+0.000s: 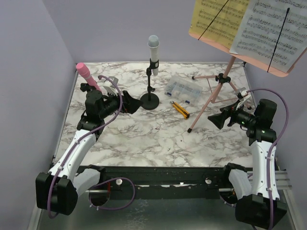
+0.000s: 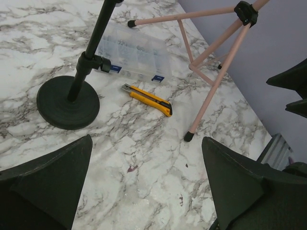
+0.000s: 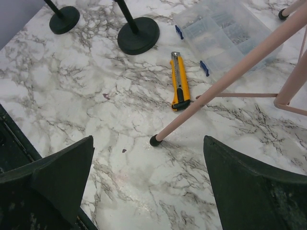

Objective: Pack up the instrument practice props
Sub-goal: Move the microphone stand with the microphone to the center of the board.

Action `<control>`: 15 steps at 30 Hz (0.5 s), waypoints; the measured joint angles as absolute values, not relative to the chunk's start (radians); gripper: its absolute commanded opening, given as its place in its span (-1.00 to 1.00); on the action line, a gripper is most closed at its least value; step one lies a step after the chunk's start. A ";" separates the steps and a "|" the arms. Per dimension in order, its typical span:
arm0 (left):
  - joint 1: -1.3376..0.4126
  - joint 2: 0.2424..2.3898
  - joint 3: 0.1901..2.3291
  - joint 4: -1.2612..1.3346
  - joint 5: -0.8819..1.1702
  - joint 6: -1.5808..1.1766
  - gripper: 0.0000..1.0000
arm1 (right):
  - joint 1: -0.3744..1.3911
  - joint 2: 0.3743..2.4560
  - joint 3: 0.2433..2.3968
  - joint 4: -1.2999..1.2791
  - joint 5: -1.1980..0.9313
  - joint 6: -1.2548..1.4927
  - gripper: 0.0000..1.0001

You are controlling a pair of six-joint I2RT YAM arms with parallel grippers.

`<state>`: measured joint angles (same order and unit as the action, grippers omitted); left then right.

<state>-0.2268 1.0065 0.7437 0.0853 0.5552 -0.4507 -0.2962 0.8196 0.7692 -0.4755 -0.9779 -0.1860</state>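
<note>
Marble-patterned tabletop [image 1: 144, 139] under lilac walls: both arms hover well above it, holding nothing. Left gripper [image 1: 128, 102] gapes wide just beside the black mic holder [image 1: 150, 101], which keeps the white microphone [image 1: 153, 42] upright. The pink microphone [image 1: 86, 74] stands behind its wrist. Right gripper [image 1: 217, 119], equally wide, faces the pink tripod music rack [image 1: 218, 88], whose desk props up the sheet-music pages [image 1: 249, 28]. No prop is packed yet.

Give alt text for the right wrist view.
Open fingers frame a marble table where a pink tripod leg ends near a yellow utility knife. Beyond lie a clear compartment box and two black round bases.
</note>
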 measured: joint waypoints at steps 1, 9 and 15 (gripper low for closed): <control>-0.227 1.016 0.744 0.103 0.558 -0.437 0.96 | -0.296 0.819 0.769 -0.477 -0.987 -0.192 0.99; -0.227 1.071 0.762 0.222 0.573 -0.329 0.97 | -0.296 0.824 0.769 -0.518 -1.079 -0.254 0.99; -0.227 1.134 0.760 0.427 0.574 -0.286 0.95 | -0.296 0.825 0.769 -0.556 -1.139 -0.317 0.99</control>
